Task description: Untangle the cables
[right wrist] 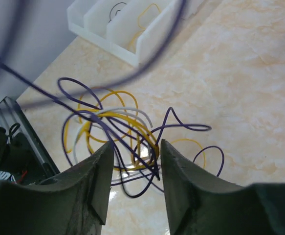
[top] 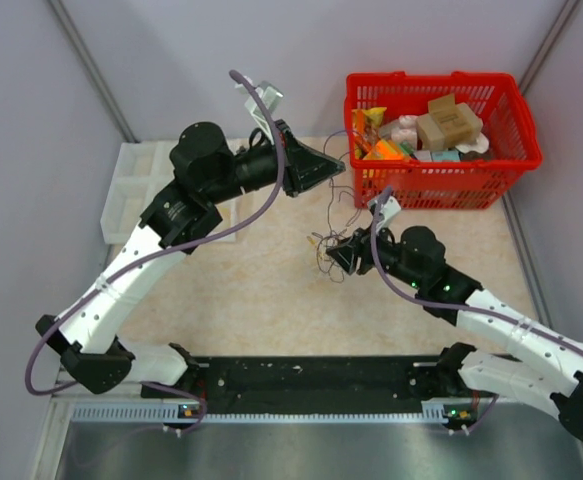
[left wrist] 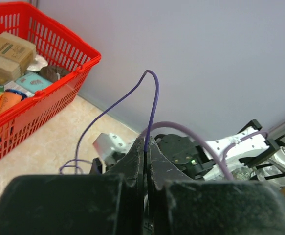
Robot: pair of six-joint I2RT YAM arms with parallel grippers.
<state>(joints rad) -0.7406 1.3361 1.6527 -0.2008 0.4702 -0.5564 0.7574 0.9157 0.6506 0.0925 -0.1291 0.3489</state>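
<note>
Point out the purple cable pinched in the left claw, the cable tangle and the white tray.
purple cable (left wrist: 153,112): left wrist view, its upright stretch.
cable tangle (right wrist: 114,115): right wrist view, crossing strands mid-tangle.
white tray (right wrist: 149,41): right wrist view, a side wall.

Left arm (top: 121,280): raised, elbow bent, reaching forward and to the right.
Left gripper (left wrist: 147,142): fingers pressed together, pinching a thin purple wire (left wrist: 155,93).
Right arm (top: 501,315): stretched low toward the middle.
Right gripper (right wrist: 136,147): fingers apart, angled downward.
</note>
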